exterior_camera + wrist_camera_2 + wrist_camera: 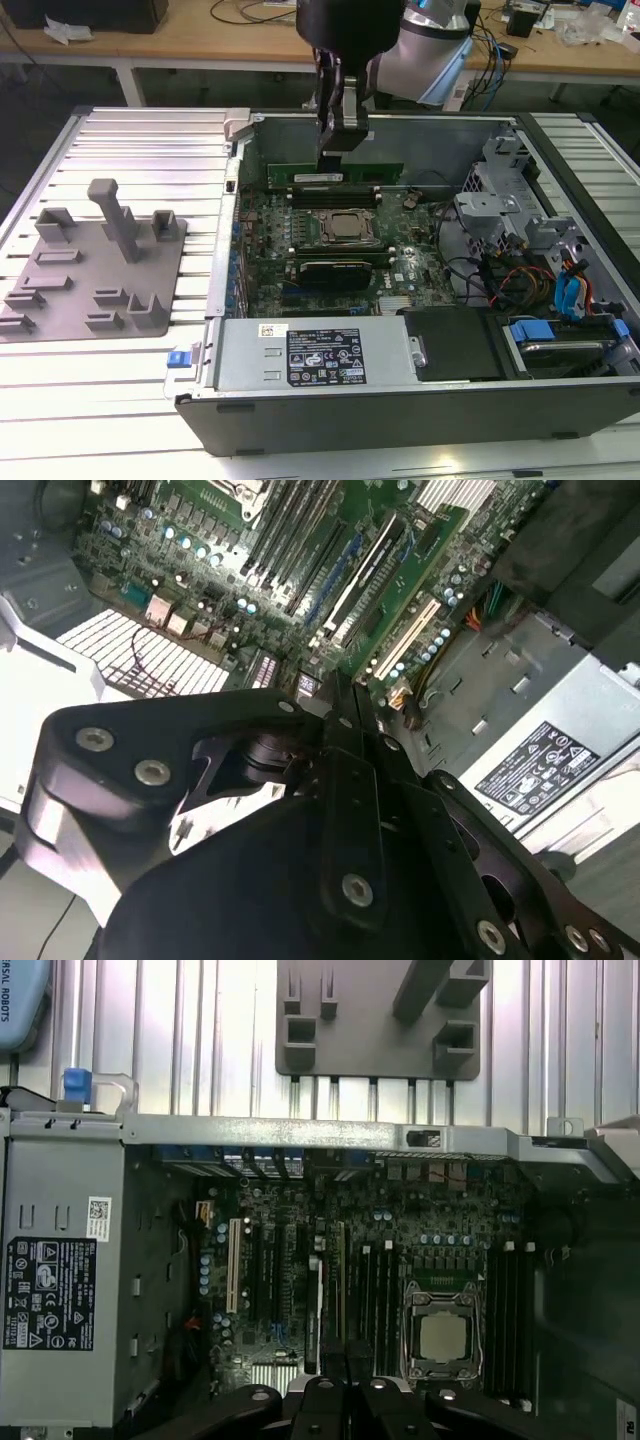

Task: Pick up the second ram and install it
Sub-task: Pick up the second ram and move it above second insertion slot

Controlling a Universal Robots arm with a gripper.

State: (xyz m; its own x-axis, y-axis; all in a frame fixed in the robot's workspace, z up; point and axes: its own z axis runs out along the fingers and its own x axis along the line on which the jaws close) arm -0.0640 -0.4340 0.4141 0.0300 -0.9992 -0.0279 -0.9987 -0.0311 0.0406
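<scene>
**A:** Where is the second ram [335,176] right now?

**B:** It is held in the air above the open computer case [440,135], long edge down, with the white label showing in the exterior view. The fingers [348,120] reach down from above and look pressed onto its top edge near the middle, pinching it. It hangs well above the board, and only lines up with the far side of the CPU socket [348,228] in that view.

**A:** Is it seated?

**B:** No. Its lower edge is well above the slots.

**A:** What could go wrong?

**B:** I'd say there are 3 risks.
- The stick is gripped at 1 spot mid-length. If it is tilted end to end, 1 end would enter first while the other rides up, and it would jam.
- The lower edge may lie beside the slot rather than over it. A push would then land on the motherboard [265,255] or a neighbouring slot, and the thin board could bend.
- If the notch is the wrong way round or the latches are closed, the stick is blocked. Added force could then make it slip between the fingers.

**A:** Is anything nearby in danger?

**B:** The socket and the black card are below, so a slip could reach them.
</scene>
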